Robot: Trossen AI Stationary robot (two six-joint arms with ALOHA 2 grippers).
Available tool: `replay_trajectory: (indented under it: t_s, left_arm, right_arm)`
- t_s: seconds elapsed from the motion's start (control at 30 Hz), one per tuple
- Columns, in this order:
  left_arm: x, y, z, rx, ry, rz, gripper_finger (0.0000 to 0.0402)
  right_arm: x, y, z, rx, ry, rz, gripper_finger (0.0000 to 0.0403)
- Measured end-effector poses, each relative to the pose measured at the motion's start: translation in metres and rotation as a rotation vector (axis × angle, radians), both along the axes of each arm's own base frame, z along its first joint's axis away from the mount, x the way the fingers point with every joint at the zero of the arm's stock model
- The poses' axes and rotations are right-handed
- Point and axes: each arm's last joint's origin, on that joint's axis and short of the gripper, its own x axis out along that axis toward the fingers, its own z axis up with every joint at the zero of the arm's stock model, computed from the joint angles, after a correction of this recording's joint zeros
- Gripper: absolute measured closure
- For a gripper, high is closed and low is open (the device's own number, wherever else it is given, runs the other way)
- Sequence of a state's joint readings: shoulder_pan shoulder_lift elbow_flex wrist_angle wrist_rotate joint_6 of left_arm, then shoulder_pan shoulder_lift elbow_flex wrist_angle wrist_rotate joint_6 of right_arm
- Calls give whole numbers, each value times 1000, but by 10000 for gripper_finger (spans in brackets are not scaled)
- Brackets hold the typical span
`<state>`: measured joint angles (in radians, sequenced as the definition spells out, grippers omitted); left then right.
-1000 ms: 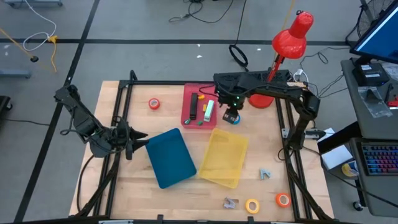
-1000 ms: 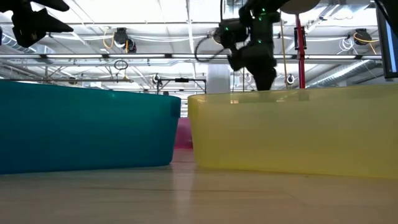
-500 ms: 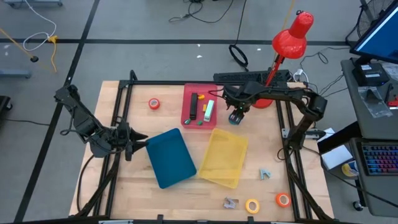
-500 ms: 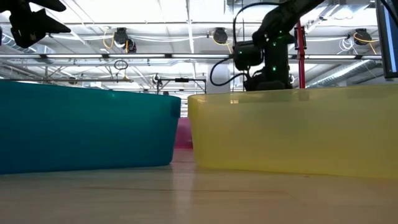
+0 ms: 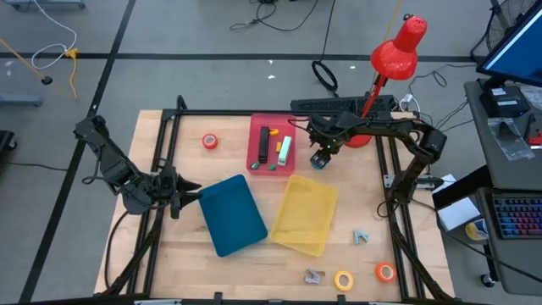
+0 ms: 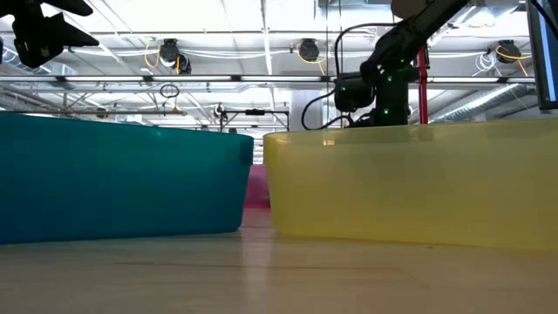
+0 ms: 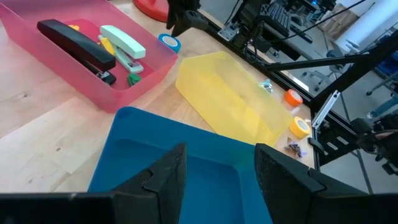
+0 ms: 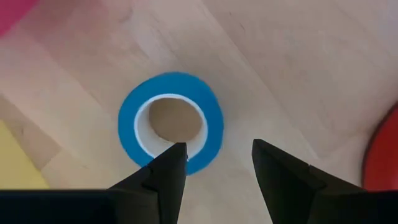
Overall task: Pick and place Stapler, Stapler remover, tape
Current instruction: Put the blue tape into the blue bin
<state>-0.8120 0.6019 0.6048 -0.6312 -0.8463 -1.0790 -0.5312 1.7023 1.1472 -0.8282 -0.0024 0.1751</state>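
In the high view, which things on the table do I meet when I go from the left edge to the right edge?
Left gripper → red-orange tape roll → blue tray → pink tray → yellow tray → stapler remover → second red-orange tape roll.

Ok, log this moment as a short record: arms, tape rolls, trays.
right gripper: above the blue tape roll, jaws open, nothing held
left gripper: waiting at the table's left side over the blue tray, jaws open, empty
blue tape roll: flat on the table, right of the pink tray
red-orange tape rolls: one left of the pink tray, one near the front right corner
yellow tape roll: at the front edge
pink tray: holds a black stapler and a green-white one
yellow tray: empty
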Motion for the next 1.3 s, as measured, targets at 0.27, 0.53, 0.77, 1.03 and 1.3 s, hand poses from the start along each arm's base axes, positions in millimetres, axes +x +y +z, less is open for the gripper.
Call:
replay_trajectory:
  t_s: [0.27,0.53,0.77,1.03,1.3]
  left_arm:
    - [0,0,0,-5,-2,2,215]
    - [0,0,1,-11,-6,3,215]
    - [1,-1,3,-33,-27,4,215]
    - [7,-7,15,-130,-140,12,215]
    - [32,-17,21,-164,-232,61,215]
  right_arm:
    - [-4,3,-19,-20,-33,0,226]
    - [-12,7,-34,-18,-28,-43,272]
    - [-15,7,-27,-17,-31,-56,367]
    - [-20,15,38,-123,-304,-135,371]
    - [-9,58,125,-59,-992,-50,370]
